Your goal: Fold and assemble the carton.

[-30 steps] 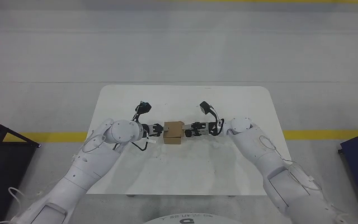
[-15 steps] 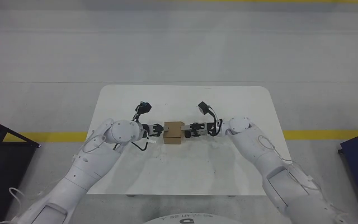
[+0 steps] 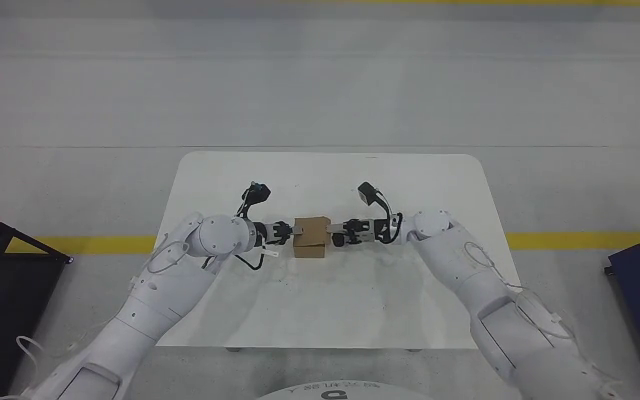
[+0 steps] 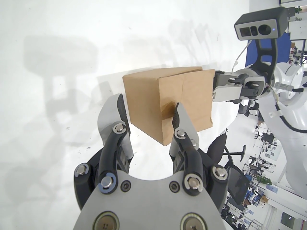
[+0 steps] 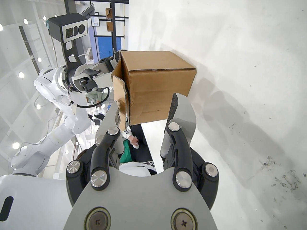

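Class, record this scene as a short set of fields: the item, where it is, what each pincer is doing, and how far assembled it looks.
Item: brown carton
Surface: white table, near its middle
Left pincer: closed on one end of the carton
Right pincer: closed on the opposite end
Assembly: box shape formed; one flap stands slightly ajar

The carton (image 3: 311, 236) at mid-frame is plain brown cardboard with no print. The left tool (image 4: 148, 101) and right tool (image 5: 146, 101) have silver-grey fingers, black pads and black linkages. The surface (image 3: 330, 180) is white with small dark specks. The grey floor (image 3: 320, 80) has a yellow stripe (image 3: 570, 240).
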You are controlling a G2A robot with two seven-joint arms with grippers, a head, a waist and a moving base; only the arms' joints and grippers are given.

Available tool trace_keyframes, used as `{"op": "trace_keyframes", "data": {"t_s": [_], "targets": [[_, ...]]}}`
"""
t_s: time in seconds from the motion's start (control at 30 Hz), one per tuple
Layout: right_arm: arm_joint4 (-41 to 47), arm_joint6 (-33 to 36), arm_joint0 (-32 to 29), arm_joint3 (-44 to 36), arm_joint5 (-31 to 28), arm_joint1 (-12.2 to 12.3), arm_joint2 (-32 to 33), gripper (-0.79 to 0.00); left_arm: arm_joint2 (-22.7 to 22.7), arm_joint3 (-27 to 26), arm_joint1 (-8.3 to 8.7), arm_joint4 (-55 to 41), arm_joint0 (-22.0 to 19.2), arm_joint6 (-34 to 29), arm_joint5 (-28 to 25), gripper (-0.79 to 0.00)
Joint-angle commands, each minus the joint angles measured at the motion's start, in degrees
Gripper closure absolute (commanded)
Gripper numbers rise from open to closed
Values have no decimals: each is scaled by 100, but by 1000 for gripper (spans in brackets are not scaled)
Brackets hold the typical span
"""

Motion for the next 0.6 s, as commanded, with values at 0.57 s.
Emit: {"op": "trace_keyframes", "data": {"t_s": [0.57], "targets": [[38, -12, -16, 127, -59, 32, 72, -369, -32, 39, -26, -7, 9, -26, -39, -372]]}}
